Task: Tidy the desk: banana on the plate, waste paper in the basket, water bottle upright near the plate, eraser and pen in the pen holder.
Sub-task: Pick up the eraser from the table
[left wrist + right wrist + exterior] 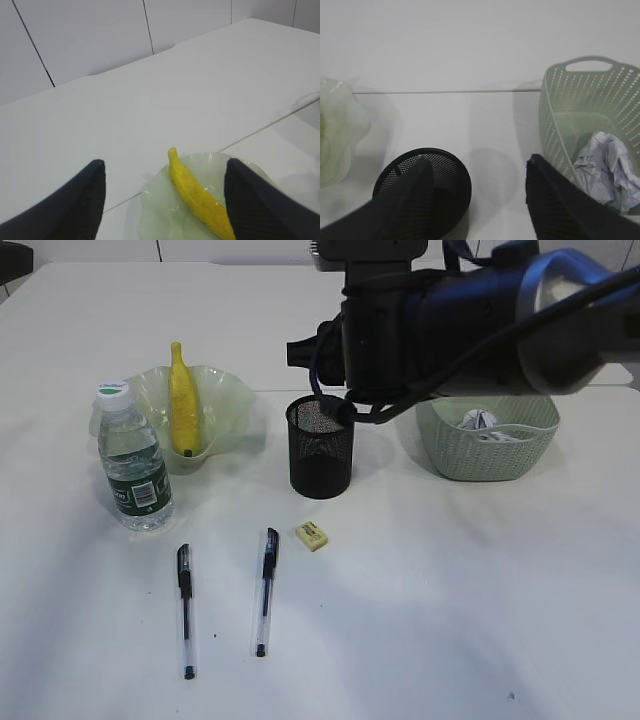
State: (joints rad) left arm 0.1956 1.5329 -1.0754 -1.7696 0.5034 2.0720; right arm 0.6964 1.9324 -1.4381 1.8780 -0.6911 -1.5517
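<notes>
Exterior view shows the plate (225,400) at about ten o'clock on the white table (450,590), with the banana (183,400) lying in it, stem end up toward the far rim. The water bottle (132,458) stands upright just beside the plate, at its seven o'clock. The pen holder (320,446) sits near the middle of the table; whether anything lies inside it cannot be told. The basket (487,448) is at two o'clock and holds the waste paper (478,421). Out in front, the eraser (312,535) lies on the table at six o'clock of the pen holder, with two pens further forward: one (266,590) at about seven o'clock of the eraser, another (185,609) well to its left. A dark arm (480,325) reaches in from the right, above the pen holder and basket. In the right wrist view the right hand (477,200) hangs with fingers spread and nothing between them, over the gap between pen holder and basket. In the left wrist view the left hand (165,200) is likewise wide apart and empty, off to the left of the plate and banana.
</notes>
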